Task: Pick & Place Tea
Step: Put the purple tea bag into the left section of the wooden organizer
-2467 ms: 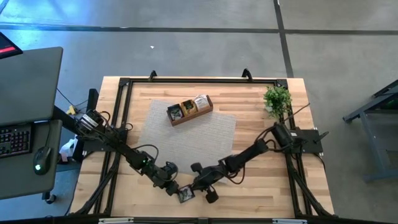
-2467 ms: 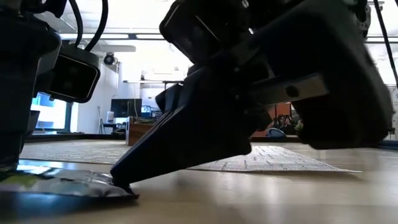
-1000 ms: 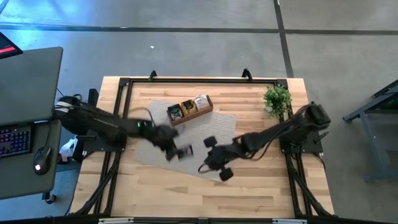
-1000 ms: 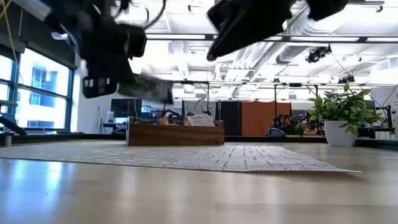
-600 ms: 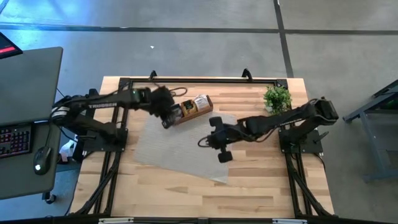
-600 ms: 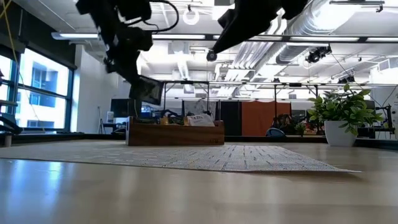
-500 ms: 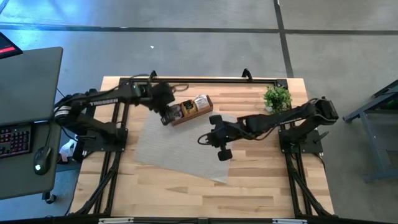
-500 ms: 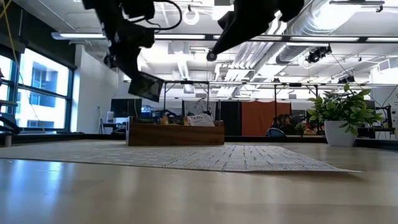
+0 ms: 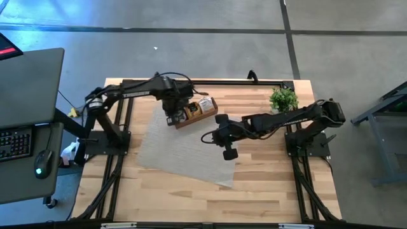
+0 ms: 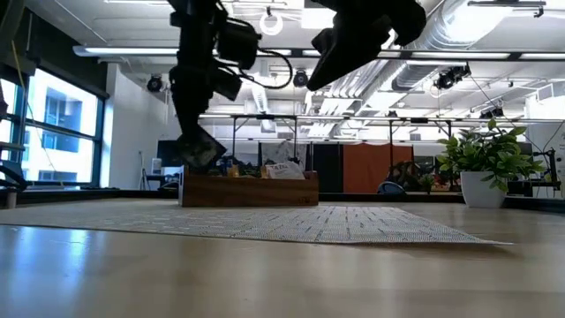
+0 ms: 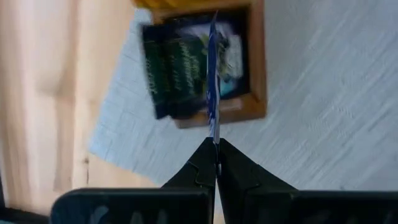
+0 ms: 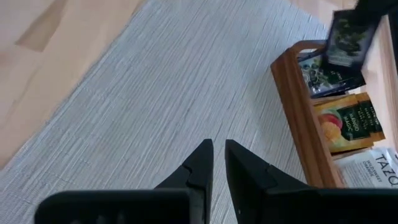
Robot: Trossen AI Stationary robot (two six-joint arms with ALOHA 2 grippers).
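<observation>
A long brown wooden tray (image 9: 194, 111) stands on a grey mat (image 9: 191, 149) at the far middle of the table. It holds tea sachets: dark green (image 11: 177, 68), yellow-red (image 12: 345, 121) and white (image 12: 379, 165). My left gripper (image 9: 172, 116) hangs over the tray's left end, shut on one dark tea sachet (image 12: 350, 34), which shows edge-on in the left wrist view (image 11: 212, 74). My right gripper (image 12: 217, 155) hovers above the mat to the right of the tray. Its fingers stand a narrow gap apart with nothing between them. My left gripper pinches the sachet's upper edge (image 11: 214, 137) between its two fingertips, coming from above and pointing down. The sachet (image 10: 199, 150) hangs below the fingers, a little tilted. It is clear of the tray, over the end compartment with the dark green sachets.
A small green potted plant (image 9: 283, 100) stands at the far right corner. The bare wooden table top (image 9: 191, 197) lies in front of the mat. A black frame (image 9: 203, 81) runs along the table's far edge.
My left gripper has carried the sachet from the bare wood in front of the mat toward the far edge, to over the tray's left end. It has turned to point straight down, so the sachet now hangs upright. My right gripper has risen and moved toward the far edge.
</observation>
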